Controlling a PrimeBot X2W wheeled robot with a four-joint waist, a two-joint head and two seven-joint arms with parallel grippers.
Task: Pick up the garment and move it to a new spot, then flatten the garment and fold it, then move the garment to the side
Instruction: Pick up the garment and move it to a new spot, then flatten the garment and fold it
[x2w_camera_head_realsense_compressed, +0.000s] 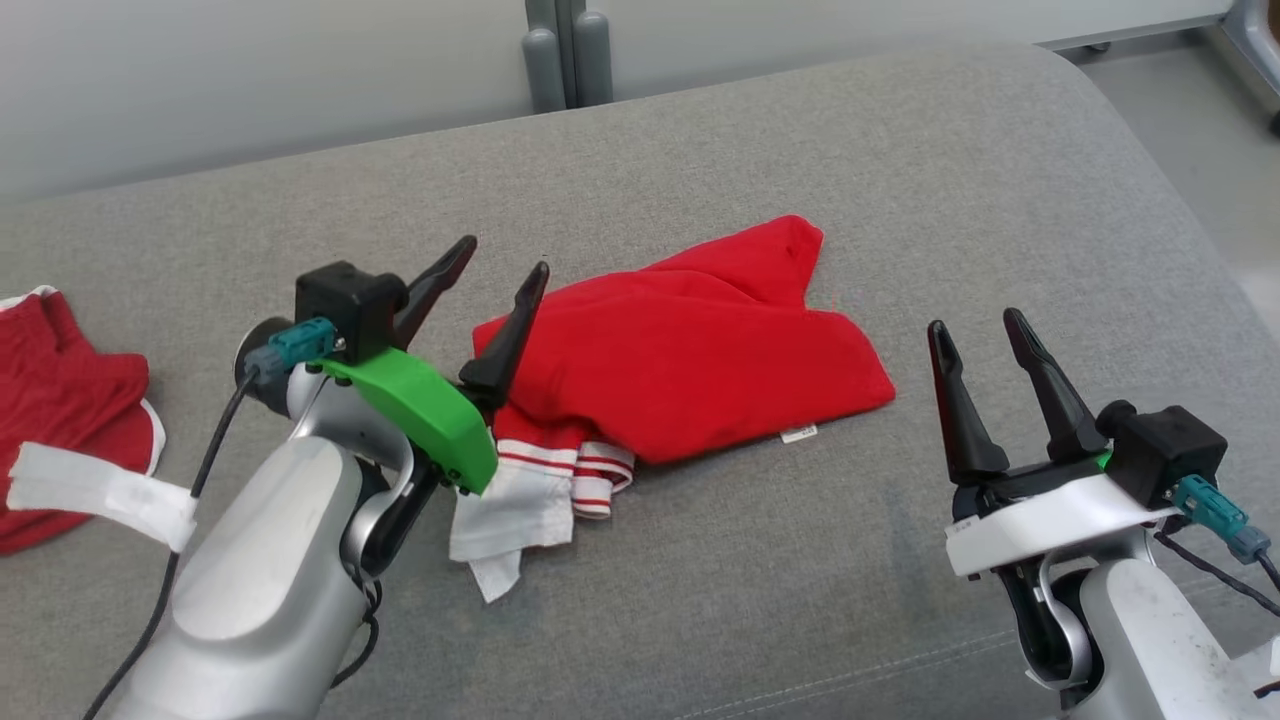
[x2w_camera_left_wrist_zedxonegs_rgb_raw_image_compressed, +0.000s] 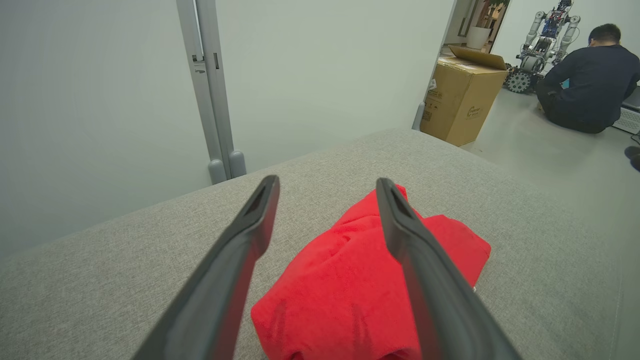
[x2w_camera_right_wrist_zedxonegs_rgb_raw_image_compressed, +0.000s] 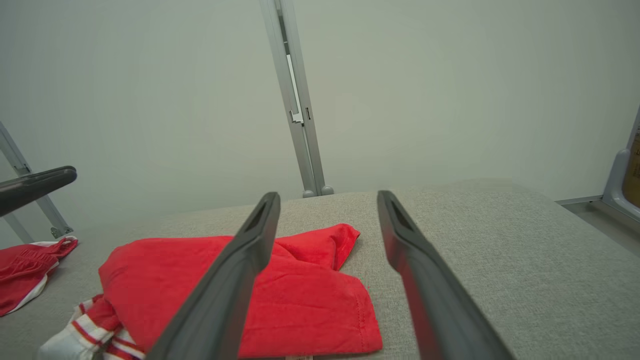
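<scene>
Crumpled red cotton garment (x2w_camera_head_realsense_compressed: 690, 350) with white striped trim lies mid-way on the grey upholstered cushion (x2w_camera_head_realsense_compressed: 900, 150); left gripper (x2w_camera_head_realsense_compressed: 506, 254) at its left edge, right gripper (x2w_camera_head_realsense_compressed: 974, 320) well apart, both jaws open. Moving it aside probably wants a low pinch through every layer.

Garment (x2w_camera_head_realsense_compressed: 690, 350) on cushion (x2w_camera_head_realsense_compressed: 700, 150), between left claw (x2w_camera_head_realsense_compressed: 506, 254) and right claw (x2w_camera_head_realsense_compressed: 973, 320)
</scene>
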